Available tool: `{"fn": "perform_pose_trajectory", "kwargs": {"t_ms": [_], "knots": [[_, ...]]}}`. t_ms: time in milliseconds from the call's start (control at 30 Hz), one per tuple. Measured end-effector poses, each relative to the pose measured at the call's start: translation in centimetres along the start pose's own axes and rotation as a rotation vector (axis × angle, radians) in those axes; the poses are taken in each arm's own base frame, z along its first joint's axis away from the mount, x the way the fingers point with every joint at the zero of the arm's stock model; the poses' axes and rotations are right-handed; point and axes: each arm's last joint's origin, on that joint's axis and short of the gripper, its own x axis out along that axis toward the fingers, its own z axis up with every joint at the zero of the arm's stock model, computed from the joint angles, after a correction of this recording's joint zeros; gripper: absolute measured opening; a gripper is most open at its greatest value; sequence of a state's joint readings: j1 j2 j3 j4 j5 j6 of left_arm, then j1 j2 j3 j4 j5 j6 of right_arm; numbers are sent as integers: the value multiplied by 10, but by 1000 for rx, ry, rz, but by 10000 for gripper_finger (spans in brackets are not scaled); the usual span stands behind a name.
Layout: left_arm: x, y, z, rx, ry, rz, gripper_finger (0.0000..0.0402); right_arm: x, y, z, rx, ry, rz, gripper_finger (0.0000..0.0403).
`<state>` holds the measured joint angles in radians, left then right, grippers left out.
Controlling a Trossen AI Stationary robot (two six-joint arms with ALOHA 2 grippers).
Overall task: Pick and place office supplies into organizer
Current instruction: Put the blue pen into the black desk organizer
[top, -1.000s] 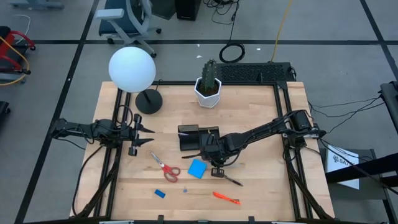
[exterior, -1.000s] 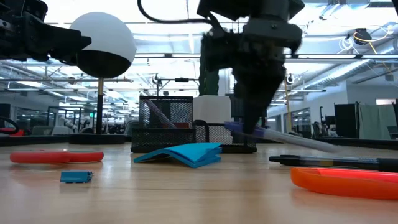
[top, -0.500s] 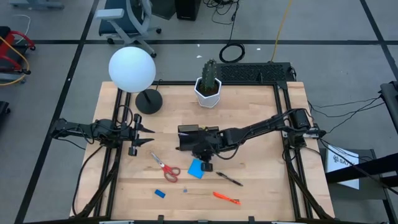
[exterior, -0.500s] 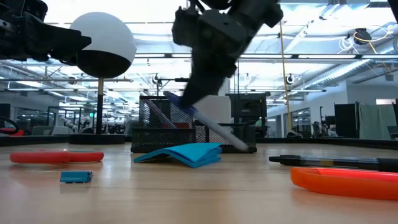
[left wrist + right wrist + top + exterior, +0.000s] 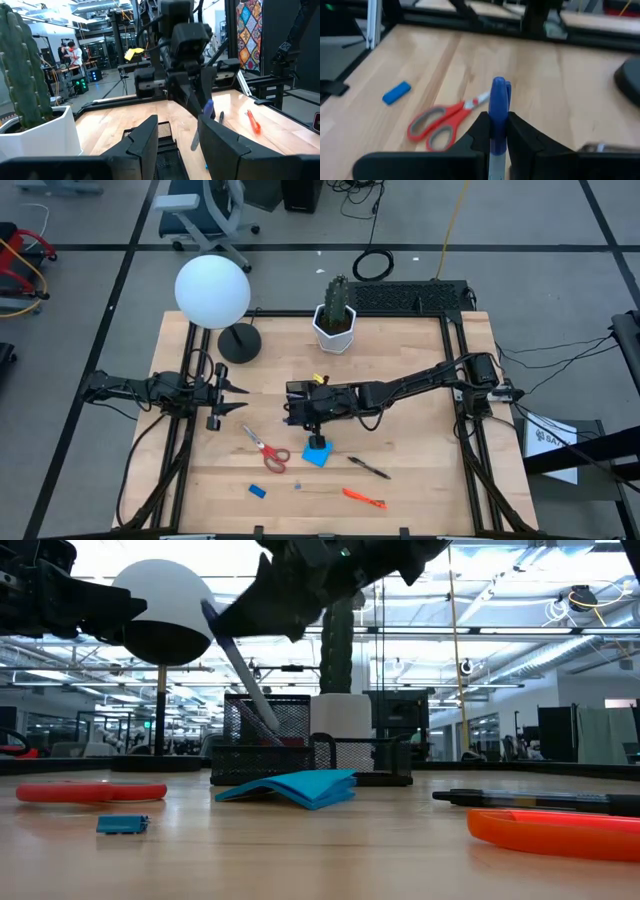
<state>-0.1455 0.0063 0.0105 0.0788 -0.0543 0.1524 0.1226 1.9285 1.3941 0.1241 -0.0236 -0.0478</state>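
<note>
Blue marker (image 5: 498,107) sits clamped between the fingers of the right tool (image 5: 496,131), tilted above the black mesh organizer (image 5: 268,750) near the tabletop's middle. The right arm stretches low across the wooden tabletop (image 5: 420,480) from its right edge. The left tool (image 5: 232,394) waits near the left edge, fingers apart. Red-handled scissors (image 5: 265,447), a blue pad (image 5: 318,454), a small blue block (image 5: 258,491), a black pen (image 5: 369,468) and an orange pen (image 5: 363,499) lie on the near half of the tabletop. A potted cactus (image 5: 336,315) and a globe lamp (image 5: 213,292) stand at the far side.
</note>
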Motion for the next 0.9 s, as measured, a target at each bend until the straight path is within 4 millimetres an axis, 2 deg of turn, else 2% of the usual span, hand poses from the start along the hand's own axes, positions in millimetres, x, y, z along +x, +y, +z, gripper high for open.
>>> {"fn": "perform_pose_trajectory", "kwargs": {"t_ms": [233, 467, 900], "knots": [[0, 0, 0, 0, 0, 0, 145, -1, -3, 12, -30, -121, -12, 32], [0, 0, 0, 0, 0, 0, 145, -3, -20, 17, -15, -192, -53, 32], [0, 0, 0, 0, 0, 0, 145, -12, -56, -11, 45, -345, -140, 32]]}}
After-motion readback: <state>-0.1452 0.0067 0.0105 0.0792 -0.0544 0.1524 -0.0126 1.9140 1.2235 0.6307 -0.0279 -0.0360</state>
